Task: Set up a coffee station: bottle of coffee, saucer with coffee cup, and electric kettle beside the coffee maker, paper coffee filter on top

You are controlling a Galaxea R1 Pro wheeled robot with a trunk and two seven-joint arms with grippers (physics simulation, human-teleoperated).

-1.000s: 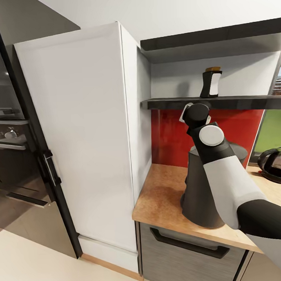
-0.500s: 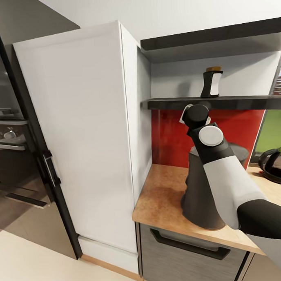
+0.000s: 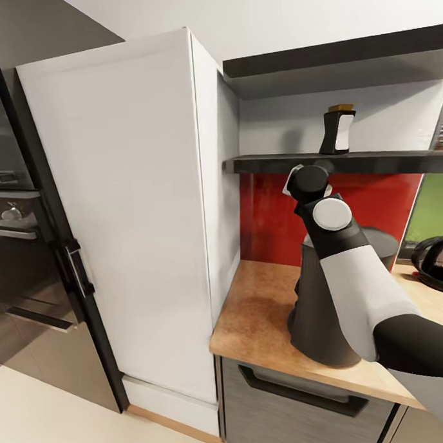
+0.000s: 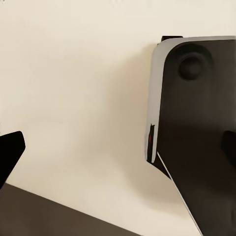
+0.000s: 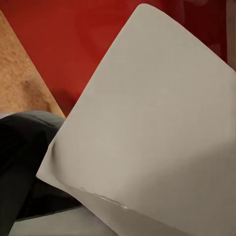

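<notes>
The paper coffee filter (image 5: 152,128) spreads as a pale grey-white sheet across the right wrist view, held up in front of the red backsplash (image 5: 73,44), with the dark rim of the coffee maker (image 5: 22,162) below its lower edge. In the head view only a small white corner of the filter (image 3: 288,182) peeks out beside the right arm's wrist, above the coffee maker (image 3: 319,314). The right gripper (image 3: 308,179) is hidden behind its own wrist there, so I cannot tell how its fingers stand, though the filter sits right at it.

The coffee maker stands on the counter (image 3: 257,310), a tall dark cone near the front edge, partly covered by the right arm (image 3: 360,293). On the dark shelf (image 3: 270,162) above and behind it stands the bottle of coffee (image 3: 337,131), upright, black with a white label and a tan lid. At the far right of the counter sits the electric kettle (image 3: 436,264), well apart from the coffee maker.

In the left wrist view the left gripper (image 4: 118,147) is spread wide, one dark fingertip (image 4: 10,147) at each side, empty, over the cream floor (image 4: 73,88) and the robot's dark base (image 4: 201,132).

Left of the counter rises a tall white cabinet (image 3: 124,213), and beyond it a dark oven unit (image 3: 22,243)
</notes>
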